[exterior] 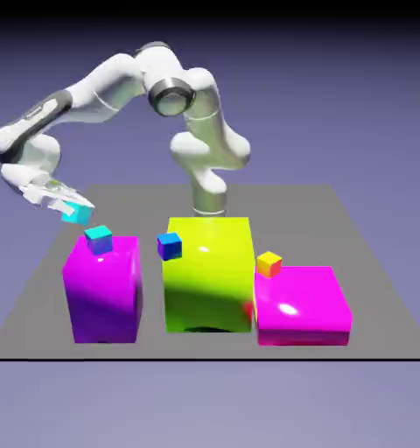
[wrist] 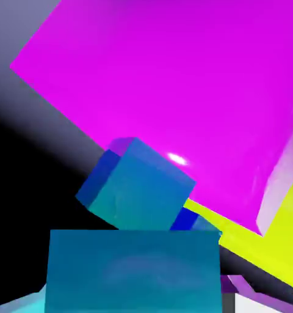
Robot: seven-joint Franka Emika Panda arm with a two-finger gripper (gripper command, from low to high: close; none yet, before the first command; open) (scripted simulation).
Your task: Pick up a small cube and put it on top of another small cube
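Pincer [exterior: 66,208] tilted, gripping small cube [exterior: 74,213] aloft.

Hand view: small cube [wrist: 133,269], cyan, fills the bottom centre, large, hiding the finger tips. Just beyond it, a tiny cube with cyan top and blue sides [wrist: 140,189] sits on the magenta block [wrist: 173,85]. A blue cube [wrist: 185,220] peeks behind it; yellow-green block [wrist: 265,244] at lower right.

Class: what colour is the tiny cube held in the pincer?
Cyan all over, the tiny cube; clearest in the hand view.
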